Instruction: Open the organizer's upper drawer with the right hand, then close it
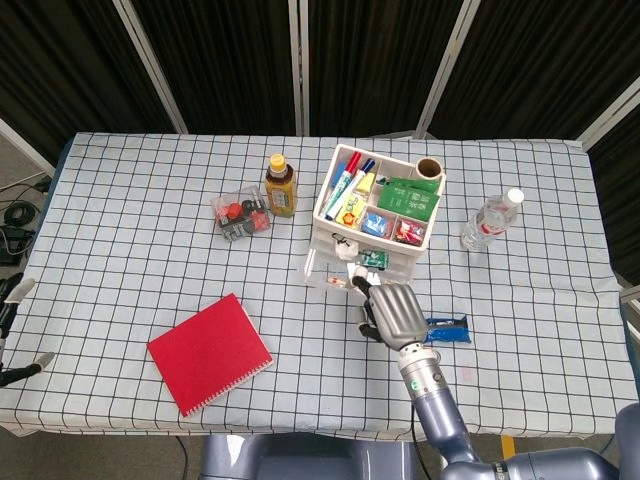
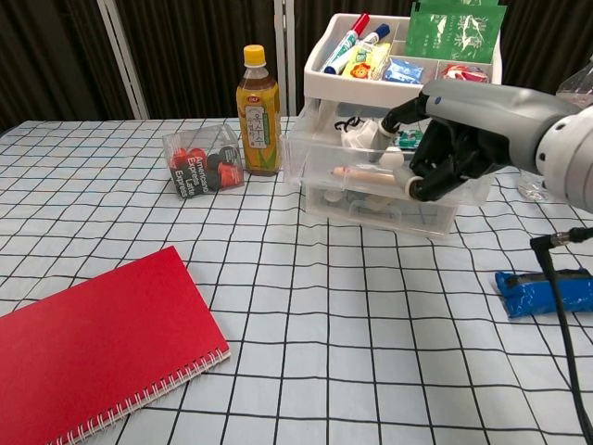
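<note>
Checked cloth covers the desk (image 1: 120, 200), where one red notebook (image 1: 209, 352) lies near the front edge on the left side. Toward the middle, one clear box of small red and black items (image 1: 241, 214) sits just beside one amber drink bottle with a yellow cap (image 1: 280, 185). Right of the bottle, past the centre and nearer the back edge, stands the single white organizer (image 1: 380, 205), its top tray holding markers and green packets. The organizer's upper drawer (image 2: 371, 171) is pulled part-way out toward the front edge, small items visible inside it; one lower drawer (image 2: 371, 206) sits beneath it. The robot's right hand (image 2: 454, 139) has its fingers curled over the upper drawer's front edge, gripping it. Just right of that hand, one blue packet (image 1: 447, 329) lies on the cloth, and one clear water bottle with a white cap (image 1: 492, 220) stands nearer the right edge. At the far left edge of the head view, only thin parts at the frame's border show where the left hand (image 1: 12, 300) would be; it is open.
</note>
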`<state>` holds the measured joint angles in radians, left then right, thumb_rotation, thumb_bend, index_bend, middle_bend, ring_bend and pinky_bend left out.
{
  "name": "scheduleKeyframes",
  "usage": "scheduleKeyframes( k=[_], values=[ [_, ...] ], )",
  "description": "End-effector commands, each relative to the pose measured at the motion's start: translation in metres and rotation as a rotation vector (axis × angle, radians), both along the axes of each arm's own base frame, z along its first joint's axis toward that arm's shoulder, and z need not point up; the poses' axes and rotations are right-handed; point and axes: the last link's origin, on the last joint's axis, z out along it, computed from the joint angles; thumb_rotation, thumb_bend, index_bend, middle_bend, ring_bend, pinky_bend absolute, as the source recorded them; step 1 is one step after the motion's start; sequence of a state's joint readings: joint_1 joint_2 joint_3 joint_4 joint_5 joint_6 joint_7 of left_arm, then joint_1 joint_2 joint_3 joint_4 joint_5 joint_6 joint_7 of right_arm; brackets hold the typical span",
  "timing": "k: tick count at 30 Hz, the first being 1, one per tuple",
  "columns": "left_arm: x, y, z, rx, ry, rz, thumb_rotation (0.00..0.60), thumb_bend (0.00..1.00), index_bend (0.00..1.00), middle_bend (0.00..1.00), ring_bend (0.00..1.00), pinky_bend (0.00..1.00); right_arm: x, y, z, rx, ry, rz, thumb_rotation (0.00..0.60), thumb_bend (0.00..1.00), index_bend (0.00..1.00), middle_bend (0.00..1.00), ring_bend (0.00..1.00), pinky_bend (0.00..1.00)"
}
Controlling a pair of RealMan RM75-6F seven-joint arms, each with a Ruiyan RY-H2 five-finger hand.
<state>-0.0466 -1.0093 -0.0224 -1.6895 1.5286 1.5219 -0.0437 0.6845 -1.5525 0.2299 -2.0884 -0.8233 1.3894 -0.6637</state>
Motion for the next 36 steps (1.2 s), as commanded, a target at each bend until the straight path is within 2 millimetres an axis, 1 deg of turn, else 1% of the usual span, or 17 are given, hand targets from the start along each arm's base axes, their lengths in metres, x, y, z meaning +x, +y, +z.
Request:
scheduleKeyframes(
  k=[1, 3, 5, 7, 10, 12, 15, 19, 21, 24, 25, 27, 30, 33, 36],
  values=[
    [0.0, 0.0, 0.0, -0.001, 0.0, 0.002, 0.6, 0.15, 0.0, 0.0, 0.0, 0.0, -0.001, 0.0, 0.0, 0.004, 0.003, -0.003, 0.6, 0.49, 0.57, 0.91, 0.91, 0.78],
    [0.0, 0.0, 0.0, -0.001, 0.0, 0.003, 0.6, 0.15, 0.0, 0.0, 0.0, 0.0, -0.001, 0.001, 0.0, 0.003, 0.003, -0.001, 0.6, 0.49, 0.56, 0.9, 0.91, 0.78],
    [0.0, 0.0, 0.0, -0.003, 0.002, 0.004, 0.6, 0.15, 0.0, 0.0, 0.0, 0.0, -0.001, 0.002, 0.001, 0.0, 0.002, 0.003, 0.6, 0.49, 0.52, 0.9, 0.91, 0.78],
    [0.0, 0.0, -0.001, -0.004, 0.003, 0.007, 0.6, 0.15, 0.0, 0.0, 0.0, 0.0, 0.0, 0.002, 0.001, -0.007, -0.003, 0.01, 0.6, 0.49, 0.46, 0.89, 0.9, 0.78],
    [0.0, 0.001, 0.0, -0.003, 0.003, 0.008, 0.6, 0.15, 0.0, 0.0, 0.0, 0.0, 0.002, 0.002, 0.002, -0.014, -0.014, 0.018, 0.6, 0.49, 0.35, 0.88, 0.89, 0.78],
    [0.0, 0.001, 0.0, -0.002, 0.002, 0.009, 0.6, 0.15, 0.0, 0.0, 0.0, 0.0, 0.004, 0.003, 0.003, -0.018, -0.021, 0.028, 0.6, 0.48, 0.25, 0.88, 0.89, 0.77],
    [-0.001, 0.0, 0.0, -0.004, 0.001, 0.01, 0.6, 0.15, 0.0, 0.0, 0.0, 0.0, 0.006, 0.005, 0.003, -0.018, -0.019, 0.043, 0.6, 0.46, 0.14, 0.88, 0.89, 0.77],
    [-0.001, 0.0, 0.0, -0.006, 0.001, 0.011, 0.6, 0.15, 0.0, 0.0, 0.0, 0.0, 0.009, 0.006, 0.002, -0.009, -0.007, 0.051, 0.6, 0.44, 0.06, 0.88, 0.89, 0.77],
    [-0.001, 0.001, 0.0, -0.006, 0.0, 0.011, 0.6, 0.15, 0.0, 0.0, 0.0, 0.0, 0.01, 0.006, 0.001, 0.005, 0.017, 0.05, 0.6, 0.43, 0.02, 0.9, 0.9, 0.77],
    [-0.001, 0.001, 0.0, -0.005, -0.001, 0.014, 0.6, 0.15, 0.0, 0.0, 0.0, 0.0, 0.014, 0.005, -0.002, 0.051, 0.055, 0.031, 0.6, 0.43, 0.0, 0.94, 0.95, 0.78],
    [-0.001, 0.001, 0.0, -0.006, -0.001, 0.015, 0.6, 0.15, 0.0, 0.0, 0.0, 0.0, 0.015, 0.004, -0.002, 0.065, 0.066, 0.024, 0.6, 0.45, 0.0, 0.96, 0.96, 0.79],
    [-0.001, 0.001, 0.0, -0.007, -0.001, 0.014, 0.6, 0.15, 0.0, 0.0, 0.0, 0.0, 0.017, 0.002, -0.002, 0.081, 0.09, 0.015, 0.6, 0.54, 0.0, 0.99, 0.99, 0.8],
    [-0.001, 0.001, 0.0, -0.008, -0.001, 0.013, 0.6, 0.15, 0.0, 0.0, 0.0, 0.0, 0.021, -0.001, -0.002, 0.09, 0.115, -0.003, 0.6, 0.64, 0.0, 1.0, 1.0, 0.82],
    [-0.001, 0.001, -0.001, -0.011, -0.001, 0.011, 0.6, 0.15, 0.0, 0.0, 0.0, 0.0, 0.025, -0.005, -0.002, 0.095, 0.119, -0.018, 0.6, 0.7, 0.0, 1.0, 1.0, 0.84],
    [-0.001, 0.001, -0.001, -0.012, 0.0, 0.011, 0.6, 0.15, 0.0, 0.0, 0.0, 0.0, 0.028, -0.009, -0.001, 0.093, 0.126, -0.026, 0.6, 0.71, 0.0, 1.0, 1.0, 0.84]
  ],
)
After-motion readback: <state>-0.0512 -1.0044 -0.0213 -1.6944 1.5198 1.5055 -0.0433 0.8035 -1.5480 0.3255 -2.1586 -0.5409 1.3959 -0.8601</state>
